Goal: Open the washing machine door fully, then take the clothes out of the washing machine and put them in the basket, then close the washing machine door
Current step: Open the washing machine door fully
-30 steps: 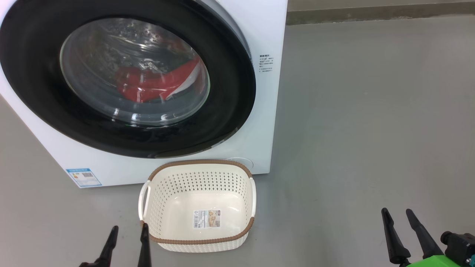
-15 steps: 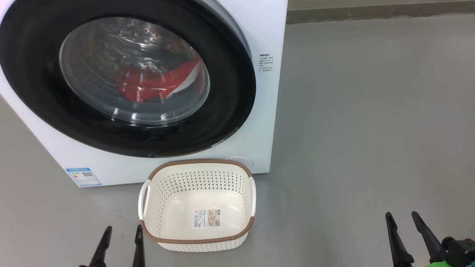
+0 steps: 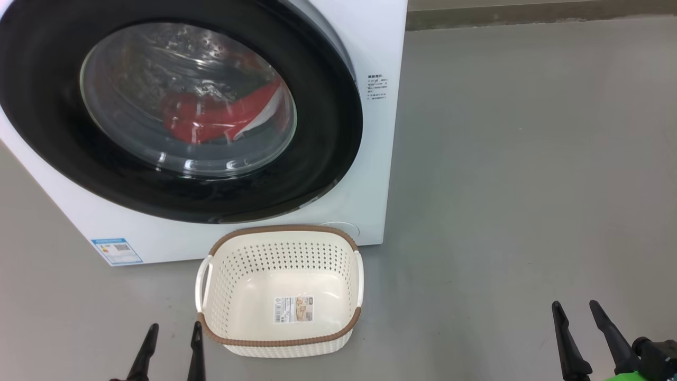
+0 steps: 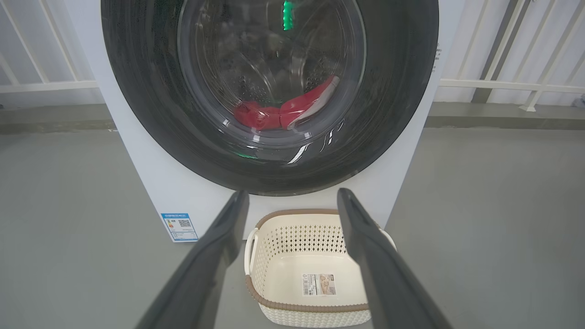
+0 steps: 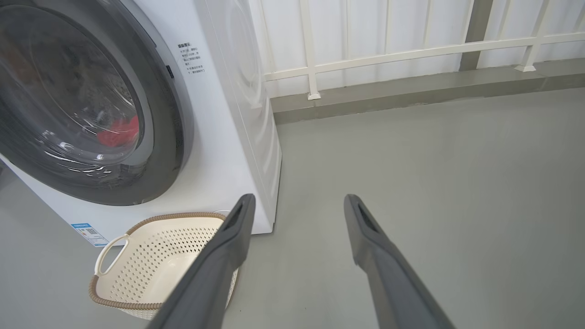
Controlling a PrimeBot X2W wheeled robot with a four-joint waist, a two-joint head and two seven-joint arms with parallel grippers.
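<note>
The white washing machine [image 3: 370, 159] stands at the upper left, its black-rimmed washing machine door [image 3: 328, 132] shut against the front. Red and white clothes [image 3: 217, 119] lie in the drum behind the glass. The cream basket [image 3: 280, 338] with a brown rim sits empty on the floor just before the machine. My left gripper [image 3: 174, 329] is open at the bottom edge, just left of the basket. Far to the right my right gripper [image 3: 575, 306] is open over bare floor. In the left wrist view my fingers frame the basket [image 4: 311, 256] and the door [image 4: 393, 114].
Grey floor [image 3: 502, 185] spreads to the right of the machine. A low kerb and a white railing [image 5: 388, 50] run behind it. A blue label [image 3: 116, 251] sits on the machine's lower left front.
Both grippers are still near the bottom edge of the head view. The whole picture has shifted a little, so the camera moved. The door stays shut.
</note>
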